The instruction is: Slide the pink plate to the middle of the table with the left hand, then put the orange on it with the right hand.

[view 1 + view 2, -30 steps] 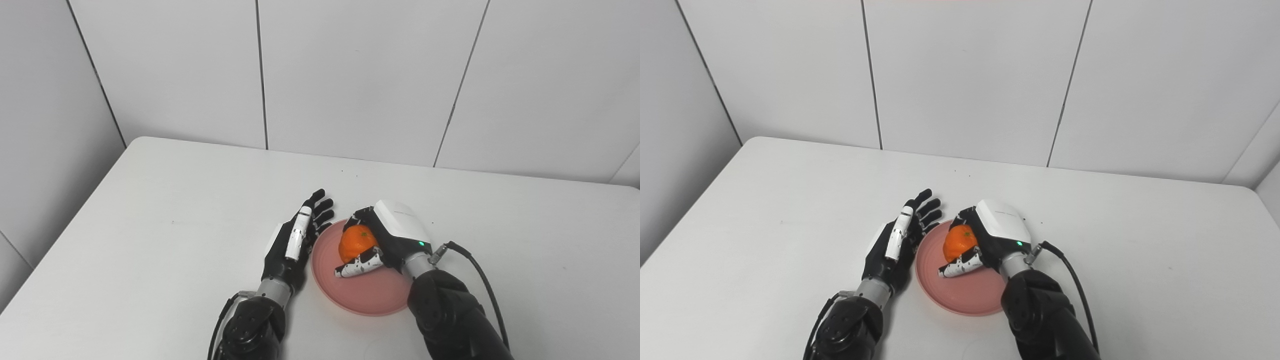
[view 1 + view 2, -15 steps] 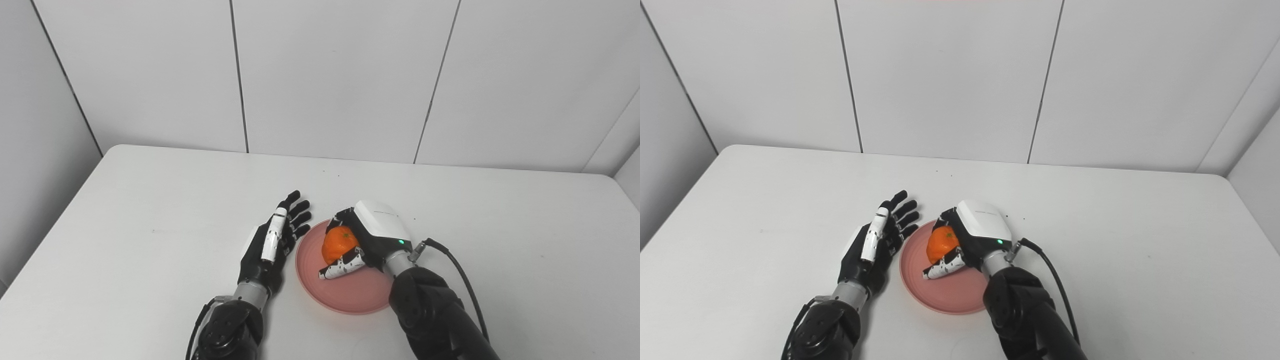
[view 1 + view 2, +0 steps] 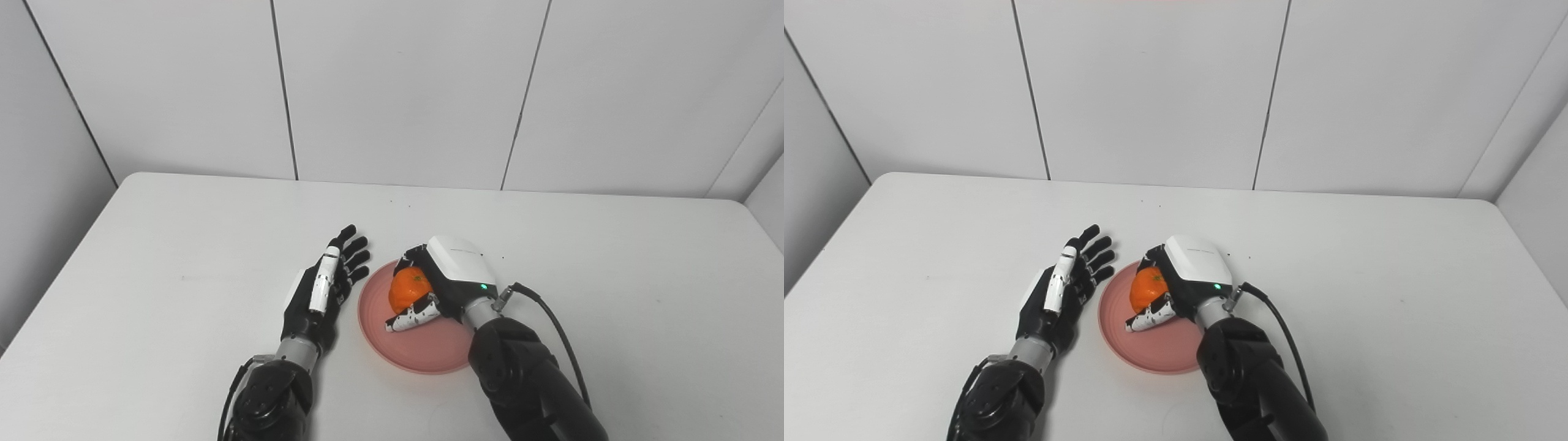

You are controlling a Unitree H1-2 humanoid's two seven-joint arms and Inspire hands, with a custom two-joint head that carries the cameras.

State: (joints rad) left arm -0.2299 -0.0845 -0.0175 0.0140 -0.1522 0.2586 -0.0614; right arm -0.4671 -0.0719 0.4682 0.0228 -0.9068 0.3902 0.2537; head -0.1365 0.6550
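White table (image 3: 184,245); white panelled wall (image 3: 398,92) behind, dark seams.

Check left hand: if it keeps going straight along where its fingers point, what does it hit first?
Nothing on the table, as far as I can tell. The left hand points up-right toward the far edge, passing left of the pink plate and orange. Only bare table, then the wall.

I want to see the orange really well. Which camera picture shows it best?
The left eye view, by a little: the orange shows more of its skin, with its stem spot on top. The right hand wraps it over the pink plate. The right eye view shows the same orange, slightly more covered by the hand.
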